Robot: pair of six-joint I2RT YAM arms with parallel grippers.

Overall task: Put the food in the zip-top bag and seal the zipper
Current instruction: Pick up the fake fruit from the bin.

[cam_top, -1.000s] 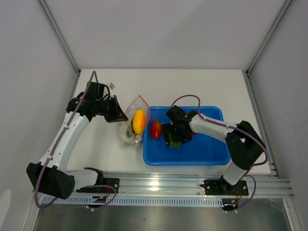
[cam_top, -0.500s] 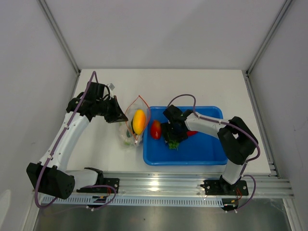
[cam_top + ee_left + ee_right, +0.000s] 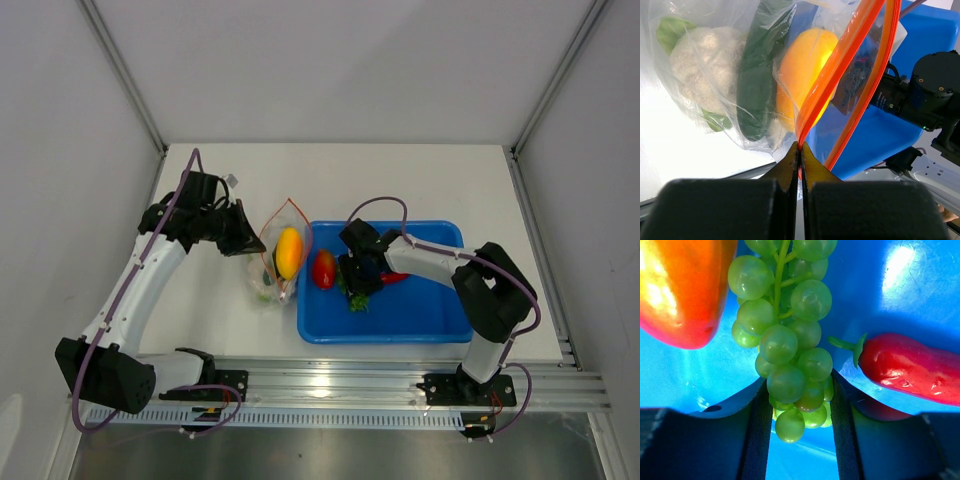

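Note:
The clear zip-top bag [image 3: 272,275] lies left of the blue tray [image 3: 420,322]. It holds the yellow squash [image 3: 800,70], dark green cucumber [image 3: 756,85] and white cauliflower [image 3: 705,65]. My left gripper [image 3: 800,150] is shut on the orange-red zipper [image 3: 840,65] and keeps the mouth up. In the tray, my right gripper [image 3: 797,390] is shut around a bunch of green grapes [image 3: 790,340], with a finger pressed on each side. The red tomato [image 3: 685,285] lies to their left and the red chili [image 3: 910,367] to their right. No fish is in view.
The tray's left rim [image 3: 303,300] lies right against the bag. White walls and metal posts enclose the table on three sides. A metal rail [image 3: 400,385] with both arm bases runs along the near edge.
My right gripper has shifted slightly left in the tray, toward the tomato, and more of the chili now shows to its right. The left arm and the bag have not moved.

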